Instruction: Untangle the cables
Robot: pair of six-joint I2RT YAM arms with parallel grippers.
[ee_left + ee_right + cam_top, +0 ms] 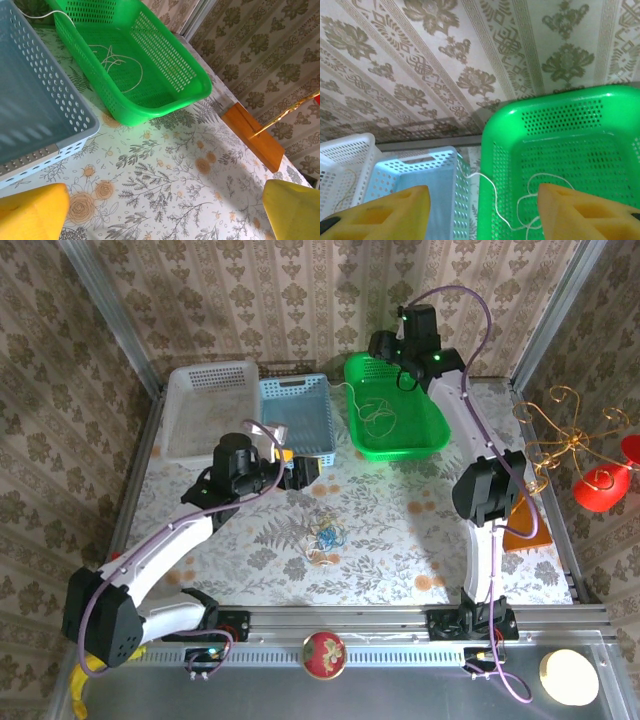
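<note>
Top external view, leftmost: a white basket (205, 410) stands beyond the left gripper (303, 472), and a blue basket (300, 415) sits just past its fingertips. From the left wrist this gripper (160, 220) is spread wide, its yellow pads (32, 212) at the two lower corners with only flowered tablecloth (165, 175) between them, gripping nothing. A small tangle of yellow and blue cables (327, 537) lies loose on the cloth near that gripper, on the side toward the arm bases and a little to its right, touched by neither arm. Further right, a green basket (395, 420) holds a pale cable (378, 415) coiled on its floor; from the left wrist, the same coil (120, 65) lies ahead of the fingers. The right gripper (383, 348) hangs above the far left corner of this basket. In the right wrist view its pads (580, 212) stand apart, jaws parted and holding nothing, while the pale cable (492, 197) runs below and between them, draped over the green basket's rim (487, 165) toward the blue basket (420, 170)
</note>
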